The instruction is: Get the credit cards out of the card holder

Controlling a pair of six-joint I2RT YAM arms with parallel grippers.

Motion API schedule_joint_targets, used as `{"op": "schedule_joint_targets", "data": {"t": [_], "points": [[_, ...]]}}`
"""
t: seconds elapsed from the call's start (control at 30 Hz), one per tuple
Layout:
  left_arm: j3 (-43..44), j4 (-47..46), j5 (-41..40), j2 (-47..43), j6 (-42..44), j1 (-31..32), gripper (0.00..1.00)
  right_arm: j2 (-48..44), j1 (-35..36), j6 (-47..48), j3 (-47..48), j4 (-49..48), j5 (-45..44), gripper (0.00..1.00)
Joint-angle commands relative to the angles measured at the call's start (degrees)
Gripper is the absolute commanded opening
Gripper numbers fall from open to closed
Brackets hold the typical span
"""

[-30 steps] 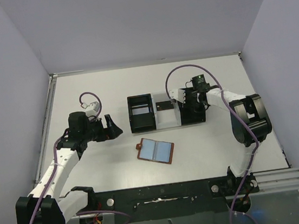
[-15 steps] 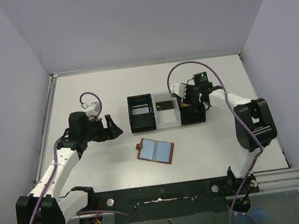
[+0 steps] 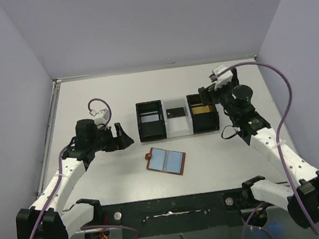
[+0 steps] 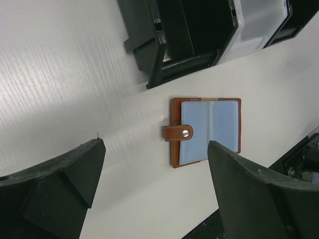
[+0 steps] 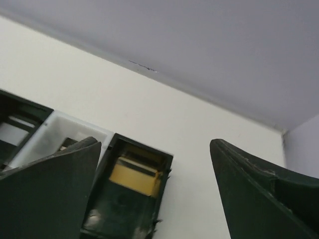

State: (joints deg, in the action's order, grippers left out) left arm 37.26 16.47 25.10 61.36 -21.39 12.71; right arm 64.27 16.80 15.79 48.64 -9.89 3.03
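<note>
The card holder [image 3: 166, 160] lies open and flat on the table, blue-grey pockets up; the left wrist view shows it [image 4: 207, 130] with its snap tab pointing left. One gold credit card [image 3: 203, 109] lies in the right black compartment of the tray [image 3: 165, 131], also seen in the right wrist view [image 5: 134, 175]. My left gripper [image 3: 124, 135] hovers open to the left of the card holder [image 4: 155, 149], holding nothing. My right gripper [image 3: 208, 96] hangs open above and behind the tray's right compartment [image 5: 154, 144], empty.
The three-compartment tray [image 4: 149, 64] has black ends and a white middle. A small black card [image 3: 175, 112] rests in the white middle section. Grey walls enclose the table on three sides. A black rail [image 3: 170, 207] runs along the near edge.
My right gripper has lifted out of the tray's right compartment, swung back to the right and opened; the gold card now lies there uncovered. The left arm has barely moved.
</note>
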Motion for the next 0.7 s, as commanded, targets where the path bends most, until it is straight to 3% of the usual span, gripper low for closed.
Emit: {"op": "schedule_joint_targets", "data": {"t": [0.0,0.07,0.3,0.33,0.4,0.53,0.67], "points": [[1.07,-3.19,1.53,-0.97,-0.38,0.46,0.83,-8.31,-0.34,-32.79,-4.23,2.32,-16.63,0.98],[0.9,-3.42,1.53,-1.1,-0.62,0.64,0.83,-11.48,-0.67,-42.04,-4.69,9.28,-19.14,0.98],[0.63,-4.26,3.76,-0.36,-2.3,3.6,0.81,-16.21,0.04,-59.43,-14.88,9.09,3.95,1.0],[0.63,-4.68,3.41,-0.05,-3.0,4.76,0.79,-15.26,1.19,-62.6,-16.25,8.87,5.65,0.95],[-0.83,-5.54,2.14,0.9,-4.96,8.42,0.74,-13.45,5.81,-69.17,-18.67,9.01,3.01,0.84],[-0.36,-7.42,-1.03,3.83,-7.2,16.21,0.71,-8.65,18.57,-77.47,-19.19,14.02,-8.94,0.72],[1.78,-7.2,-4.37,8.42,-8.26,21.1,0.69,-1.89,24.33,-82.42,-18.7,13.99,-10.43,0.59]]}}
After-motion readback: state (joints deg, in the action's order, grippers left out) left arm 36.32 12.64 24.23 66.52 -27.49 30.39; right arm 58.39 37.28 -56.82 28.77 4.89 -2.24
